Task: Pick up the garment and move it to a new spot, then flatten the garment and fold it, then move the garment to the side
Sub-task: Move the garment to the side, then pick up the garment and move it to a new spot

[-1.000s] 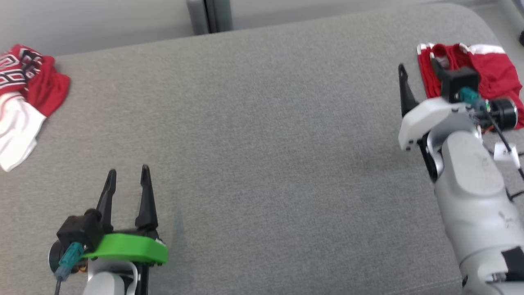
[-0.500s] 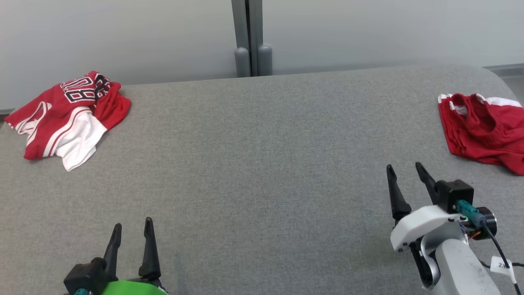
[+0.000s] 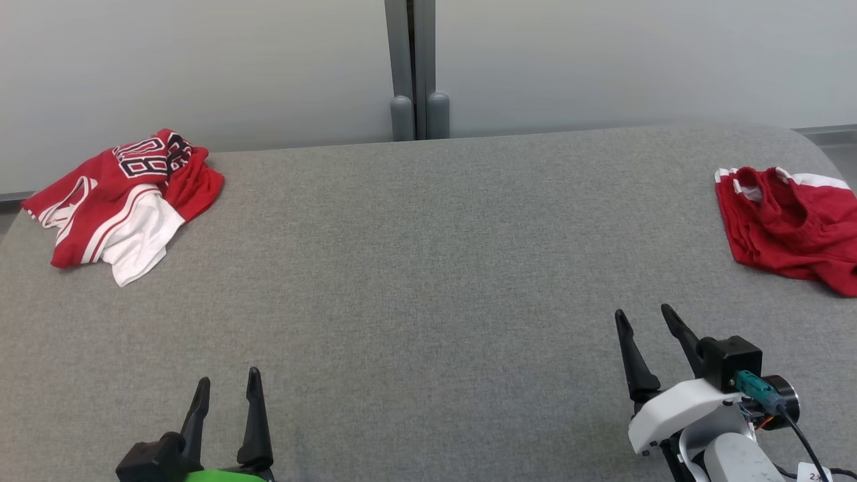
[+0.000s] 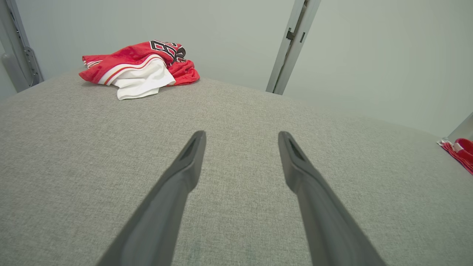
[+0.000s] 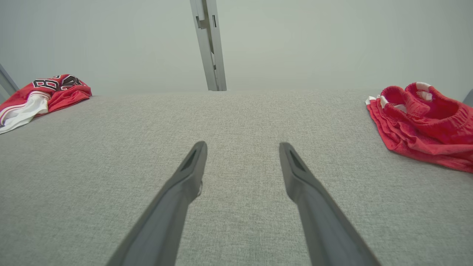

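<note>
- Both pairs of jaws are standing apart and empty: left gripper [image 3: 227, 375] at 7 o'clock, right gripper [image 3: 643, 310] at 5.
- Jersey [image 3: 120, 201] is lying bunched at the bench's [image 3: 428, 268] 10 o'clock corner, long axis running 8 to 2, number toward 1.
- Shorts [image 3: 783, 227] are lying at 3; seemingly the pick-up is starting, calling for a reach to the jersey.

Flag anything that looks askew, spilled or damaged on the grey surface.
Only the clothes: a red-and-white jersey lies bunched at the far left corner, and red shorts lie rumpled at the right edge. Nothing looks spilled or torn.
</note>
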Robot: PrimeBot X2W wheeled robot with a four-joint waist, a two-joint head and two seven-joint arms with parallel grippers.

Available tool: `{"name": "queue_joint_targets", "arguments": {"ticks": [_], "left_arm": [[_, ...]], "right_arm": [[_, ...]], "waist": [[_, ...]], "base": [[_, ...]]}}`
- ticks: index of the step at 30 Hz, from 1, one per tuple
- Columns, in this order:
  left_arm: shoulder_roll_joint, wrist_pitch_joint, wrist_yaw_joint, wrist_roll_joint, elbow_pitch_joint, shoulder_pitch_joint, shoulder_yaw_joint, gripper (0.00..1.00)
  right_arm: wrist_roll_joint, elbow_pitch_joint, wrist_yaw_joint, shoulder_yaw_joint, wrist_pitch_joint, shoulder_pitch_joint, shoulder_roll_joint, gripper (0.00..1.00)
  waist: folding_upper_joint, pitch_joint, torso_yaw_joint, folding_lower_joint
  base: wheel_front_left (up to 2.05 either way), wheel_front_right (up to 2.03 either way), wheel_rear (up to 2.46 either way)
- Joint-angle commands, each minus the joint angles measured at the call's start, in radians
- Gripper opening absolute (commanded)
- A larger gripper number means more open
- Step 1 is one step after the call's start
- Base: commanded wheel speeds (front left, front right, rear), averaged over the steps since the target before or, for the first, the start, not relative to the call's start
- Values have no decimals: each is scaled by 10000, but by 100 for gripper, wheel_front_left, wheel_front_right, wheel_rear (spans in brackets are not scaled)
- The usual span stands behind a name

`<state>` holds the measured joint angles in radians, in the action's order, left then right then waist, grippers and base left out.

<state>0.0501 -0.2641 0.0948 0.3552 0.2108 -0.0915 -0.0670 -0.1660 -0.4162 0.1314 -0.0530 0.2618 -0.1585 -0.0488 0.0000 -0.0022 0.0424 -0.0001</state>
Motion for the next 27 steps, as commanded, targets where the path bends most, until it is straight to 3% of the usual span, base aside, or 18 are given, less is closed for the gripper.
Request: {"name": "queue_joint_targets", "arguments": {"ticks": [1,17,27], "left_arm": [[10,-2,-53,-50,2,70,3,100],[11,-2,3,-119,86,220,-77,100],[18,-2,-5,-272,23,348,-336,100]], "right_arm": [[41,64,-15,-27,44,58,-37,100],[195,154,-15,66,44,163,-36,100],[358,458,-15,190,44,300,-36,100]], "waist": [[0,2,-1,1],[0,12,285,1],[0,-81,1851,1]], "base": [[0,0,0],[0,0,0],[0,0,0]]}}
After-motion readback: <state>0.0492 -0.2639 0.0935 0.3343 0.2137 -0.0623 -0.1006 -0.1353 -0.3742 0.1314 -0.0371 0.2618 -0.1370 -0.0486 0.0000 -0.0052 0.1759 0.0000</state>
